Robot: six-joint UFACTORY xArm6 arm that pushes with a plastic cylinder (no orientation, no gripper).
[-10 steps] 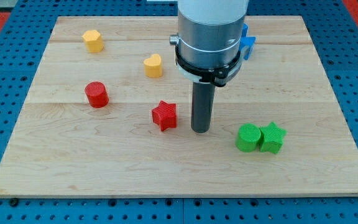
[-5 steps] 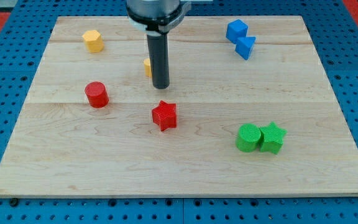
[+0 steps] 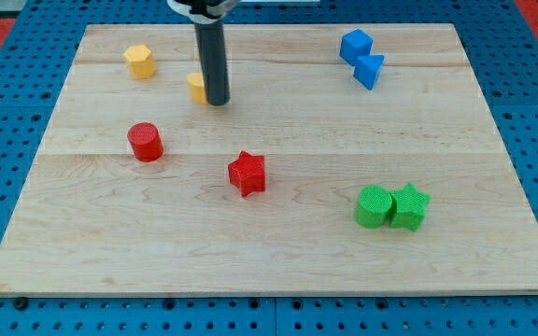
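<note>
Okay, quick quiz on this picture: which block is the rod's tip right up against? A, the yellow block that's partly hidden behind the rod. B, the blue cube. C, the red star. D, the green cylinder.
A: my tip sits against the yellow block, which peeks out on the view's left of the rod, while the red star, green cylinder and blue cube all lie well apart from it.

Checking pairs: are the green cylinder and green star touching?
Touching: in the camera view the green cylinder and green star sit flush, no board showing between them.
</note>
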